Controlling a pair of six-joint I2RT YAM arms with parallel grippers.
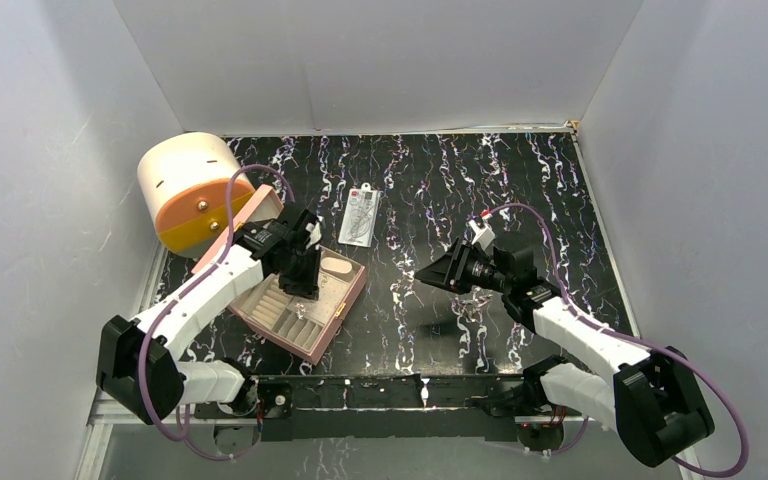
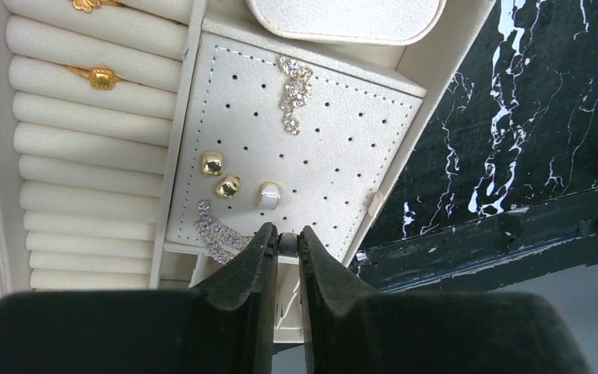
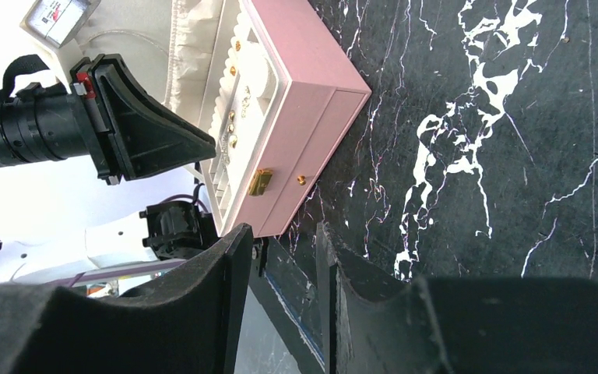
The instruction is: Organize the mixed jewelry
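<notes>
The pink box lies open at the left, and also shows in the right wrist view. My left gripper hangs over its white perforated panel. In the left wrist view it is shut on a tiny round greyish stud at the panel's near edge. On the panel sit two gold studs, a pearly stud and two sparkly pieces. A gold ring sits in the ring rolls. My right gripper is open and empty above the table's middle.
A clear flat packet with a white card lies behind the box. A cream and orange round case stands at the back left. The box lid leans open toward it. White walls enclose the black marbled table.
</notes>
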